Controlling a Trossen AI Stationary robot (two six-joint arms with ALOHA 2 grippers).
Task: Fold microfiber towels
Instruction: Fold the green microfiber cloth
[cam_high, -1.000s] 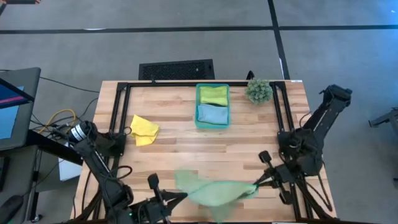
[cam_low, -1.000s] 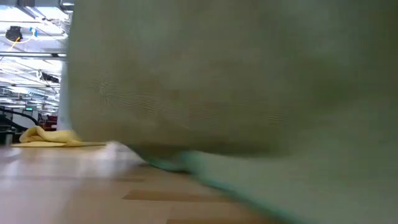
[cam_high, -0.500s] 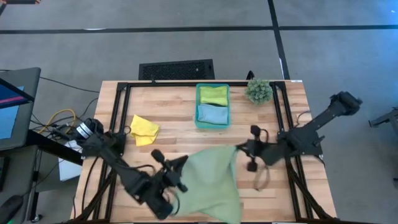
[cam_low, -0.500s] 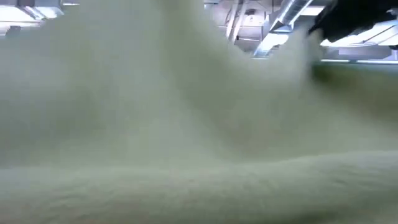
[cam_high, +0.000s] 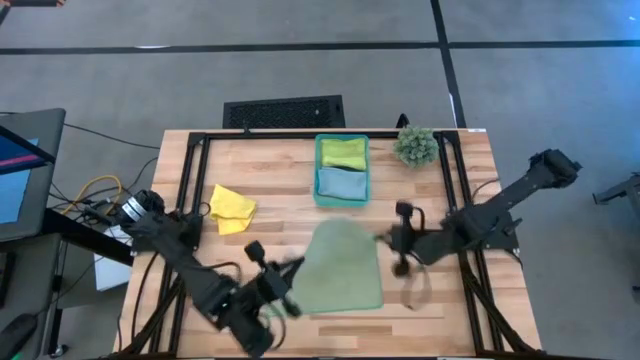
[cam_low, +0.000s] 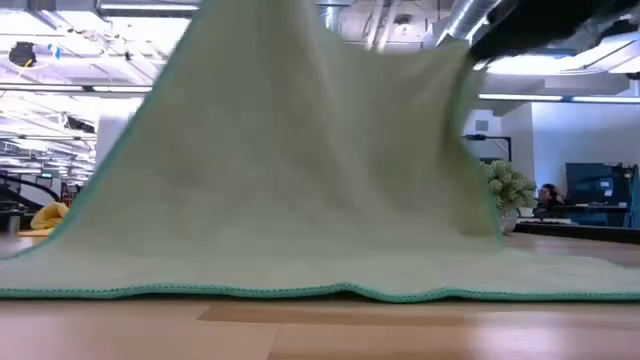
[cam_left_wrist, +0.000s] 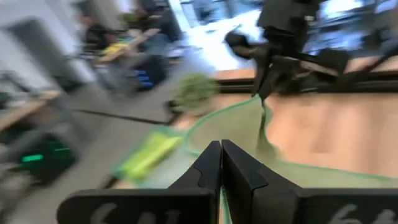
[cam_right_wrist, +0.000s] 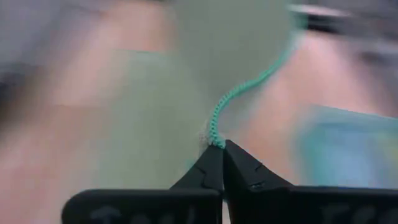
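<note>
Pale green towel (cam_high: 340, 268) spread on the table (cam_high: 260, 180), near the front edge and just in front of the bin (cam_high: 341, 197); near hem flat on the wood in the low view, far edge lifted at both corners.

Left gripper (cam_high: 293, 272) at the towel's left side, fingers pressed together on its teal-stitched hem, as seen in the left wrist view (cam_left_wrist: 221, 163).

Right gripper (cam_high: 392, 238) at the towel's far right corner, likewise pinched shut on the hem; stitched edge (cam_right_wrist: 239, 93) running straight into the closed tips in the right wrist view (cam_right_wrist: 219, 149).

Cloth (cam_low: 300, 180) rising like a tent in the low view, held up at the far side, sloping down toward the camera.

Yellow towel (cam_high: 232, 208) crumpled on the table's left part, well apart from both grippers; also visible at the left in the low view (cam_low: 55, 217).

Lime green towel (cam_high: 343, 152) in the far half of the bin, light blue towel (cam_high: 341, 183) in the near half, both folded.

Small plant (cam_high: 415, 146) at the far right of the table, beside the bin.
</note>
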